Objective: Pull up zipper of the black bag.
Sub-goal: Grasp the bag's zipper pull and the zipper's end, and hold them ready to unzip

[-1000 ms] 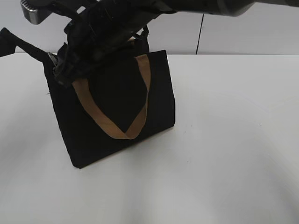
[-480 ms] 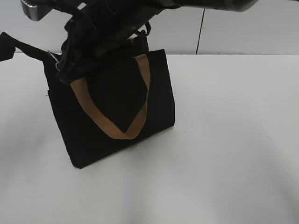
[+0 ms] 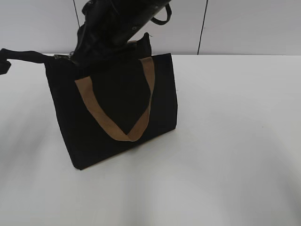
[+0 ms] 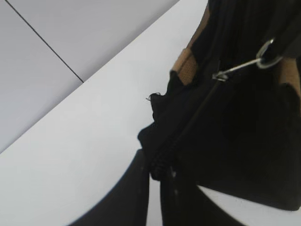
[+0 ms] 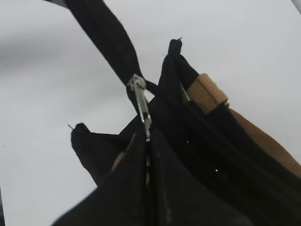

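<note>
The black bag [image 3: 117, 113] stood upright on the white tabletop [image 3: 225, 141]. The right pincer [image 5: 146, 141] was clamped on the zipper [image 5: 139, 101] pull at the bag's top corner. The left pincer [image 4: 155, 176] gripped the loose end of the bag's black strip.

A bare test setup, like a lab: a plain white surface [image 3: 235, 141] whose far edge meets pale grey wall panels [image 3: 244, 23] split by thin dark vertical seams [image 3: 201, 28], without any furnishings
</note>
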